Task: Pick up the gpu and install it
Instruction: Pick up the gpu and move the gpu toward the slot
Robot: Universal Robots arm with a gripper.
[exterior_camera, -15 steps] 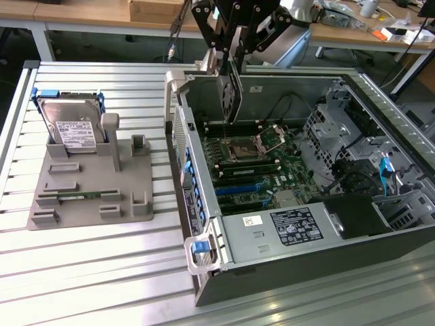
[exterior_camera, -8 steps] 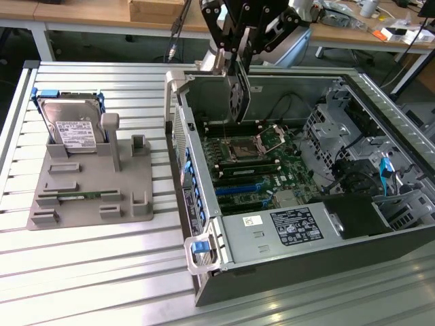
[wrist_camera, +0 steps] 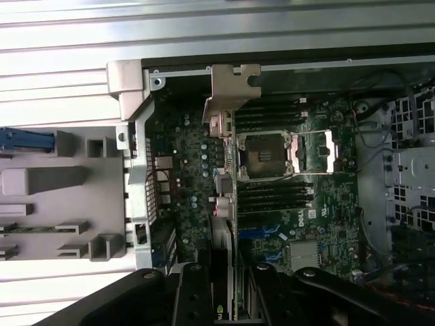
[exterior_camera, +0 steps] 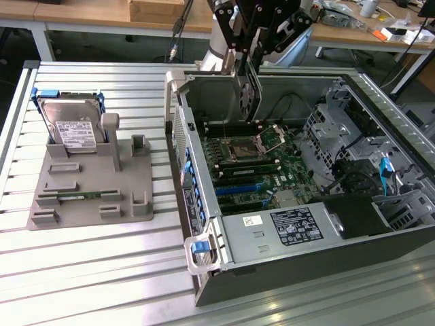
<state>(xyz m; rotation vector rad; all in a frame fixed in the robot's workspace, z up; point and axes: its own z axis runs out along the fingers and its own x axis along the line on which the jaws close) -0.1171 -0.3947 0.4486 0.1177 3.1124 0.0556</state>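
My gripper [exterior_camera: 250, 53] hangs over the back of the open computer case [exterior_camera: 204, 204], shut on the gpu [exterior_camera: 247, 95]. The card hangs on edge from the fingers, its round black fan facing the exterior view's left and its silver bracket beside the case's rear wall. It is held above the green motherboard [exterior_camera: 253, 156], apart from the blue slots. In the wrist view the gpu [wrist_camera: 234, 88] runs edge-on from the gripper [wrist_camera: 228, 305] out to its silver bracket, over the board next to the processor socket [wrist_camera: 262, 153].
A grey holder tray [exterior_camera: 95, 187] lies on the slatted table at the exterior view's left, with a silver hard drive [exterior_camera: 71, 125] standing in it and a narrow memory stick [exterior_camera: 75, 197] lying in a slot. Drive cages and cables [exterior_camera: 353, 149] fill the case's right side.
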